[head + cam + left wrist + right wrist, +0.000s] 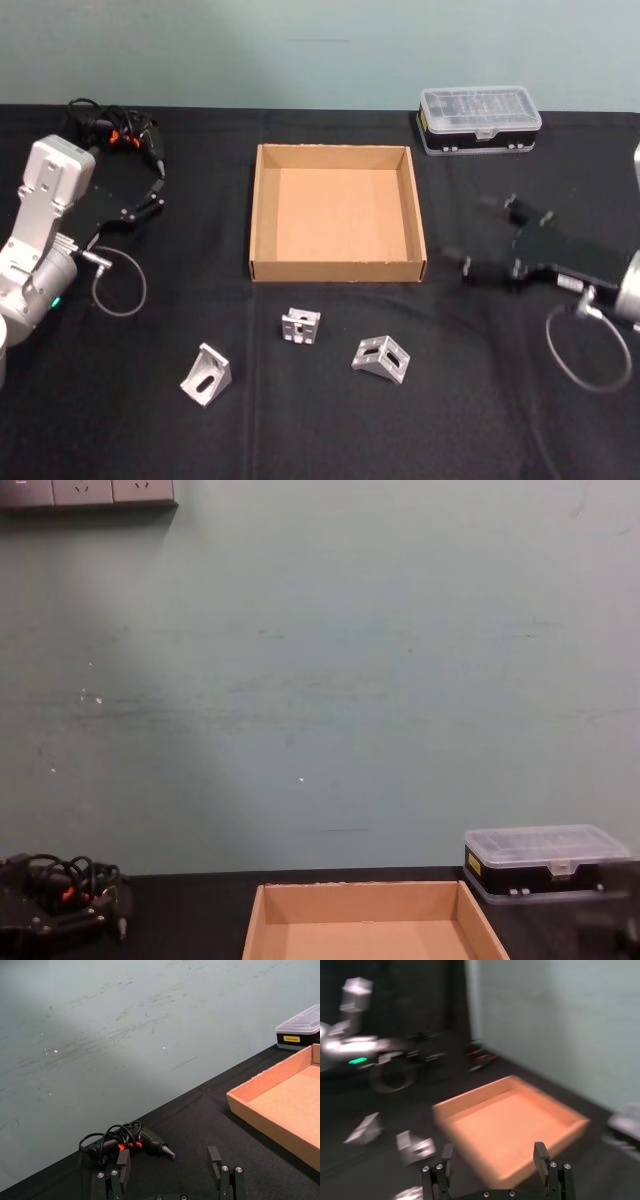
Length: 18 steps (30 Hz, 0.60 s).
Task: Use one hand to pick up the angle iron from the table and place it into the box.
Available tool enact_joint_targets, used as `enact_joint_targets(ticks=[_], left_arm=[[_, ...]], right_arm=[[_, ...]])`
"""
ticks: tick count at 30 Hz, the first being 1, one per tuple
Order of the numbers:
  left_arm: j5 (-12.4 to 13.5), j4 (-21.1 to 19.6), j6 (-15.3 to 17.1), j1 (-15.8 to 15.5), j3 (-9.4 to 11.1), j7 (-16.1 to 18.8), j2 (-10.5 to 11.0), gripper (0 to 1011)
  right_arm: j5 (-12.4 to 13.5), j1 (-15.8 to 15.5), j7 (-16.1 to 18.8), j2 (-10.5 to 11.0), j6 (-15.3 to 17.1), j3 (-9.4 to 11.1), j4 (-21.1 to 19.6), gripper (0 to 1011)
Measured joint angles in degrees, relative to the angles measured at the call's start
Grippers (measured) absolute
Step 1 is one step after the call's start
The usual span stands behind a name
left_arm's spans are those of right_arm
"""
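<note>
The right gripper [470, 232] hangs just beside the box [338, 270], off its right wall, jaws spread wide and holding nothing. In front of the box, on the black table [520, 420], lie three metal brackets, all apart from one another: the middle angle iron [300, 326] nearest the front wall, the right angle iron [381, 358], and the left angle iron [207, 375]. The left gripper [158, 187] sits parked at the far left, jaws also apart

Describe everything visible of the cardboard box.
The box is a shallow, roughly square tray of plain tan cardboard, open on top, with four low upright walls and a flat floor. It is empty. It lies flat on the black table, mid-table toward the far side. Only the table touches it; the nearest metal bracket lies just in front, apart.
</note>
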Motion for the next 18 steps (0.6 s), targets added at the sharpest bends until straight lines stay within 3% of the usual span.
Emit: enact_joint_targets(ticks=[1,6,18], left_arm=[[0.0,0.0,0.0,0.0,0.0,0.0,0.0,1000],[0.0,0.0,0.0,0.0,0.0,0.0,0.0,1000],[0.0,0.0,0.0,0.0,0.0,0.0,0.0,1000]], right_arm=[[0.5,0.1,3.2,1.0,1.0,-0.6,-0.5,1004],[-0.2,1.2,8.4,3.0,4.1,-3.9,-1.5,1004],[-5.2,5.3,9.8,1.7,8.7,-10.9,-1.5,1004]])
